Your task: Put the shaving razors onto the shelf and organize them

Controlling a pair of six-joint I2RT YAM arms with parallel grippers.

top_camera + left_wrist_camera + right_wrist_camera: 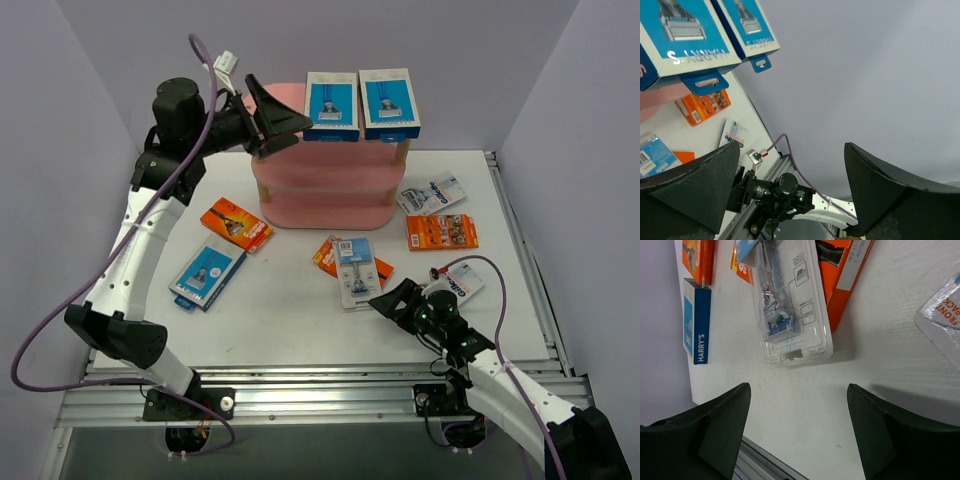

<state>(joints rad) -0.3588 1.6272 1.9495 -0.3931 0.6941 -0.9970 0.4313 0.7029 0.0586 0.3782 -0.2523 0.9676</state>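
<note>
Jaws apart, empty: left gripper beside two boxes atop the shelf; right gripper near a blister pack lying on a card. Lifting the pack may drag the card.

White left arm; black joints; purple cable; black wedge-shaped end effector fingers.

The shelf is pink with light wooden legs. Each Harry's box is blue with white edges. The orange card bears grey pictures; the blister pack is clear over blue. The table is white.
</note>
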